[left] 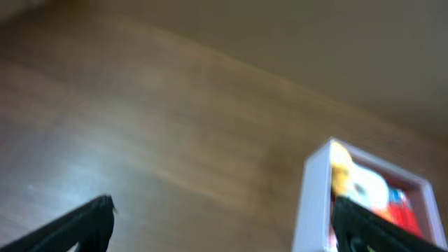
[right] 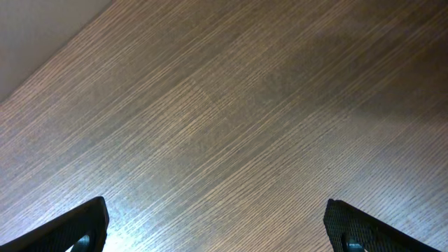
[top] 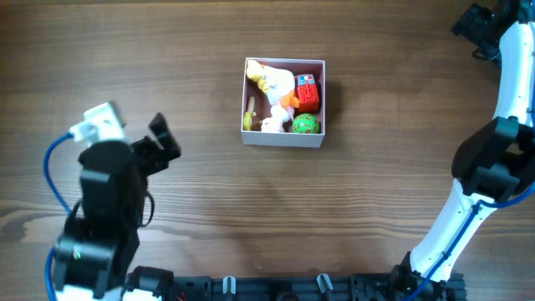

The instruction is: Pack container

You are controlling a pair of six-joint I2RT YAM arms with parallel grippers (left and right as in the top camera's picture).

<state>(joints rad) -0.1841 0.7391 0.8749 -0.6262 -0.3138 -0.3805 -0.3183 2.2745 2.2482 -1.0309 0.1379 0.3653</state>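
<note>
The container (top: 282, 138), a square shallow box with white walls, sits on the wooden table at centre back. It holds several toys: a yellow-and-white one (top: 273, 81), a red block (top: 308, 93) and a green ball (top: 305, 125). My left gripper (top: 164, 140) is open and empty, to the left of the container and apart from it. In the blurred left wrist view the container's white wall (left: 311, 199) shows at the lower right beside my left gripper's right fingertip. My right gripper (top: 474, 29) is at the far right back corner, open and empty over bare table (right: 224, 126).
The wooden table (top: 276, 209) surrounds the container. The right arm (top: 493, 159) rises along the right edge. A black rail (top: 276, 288) runs along the front edge.
</note>
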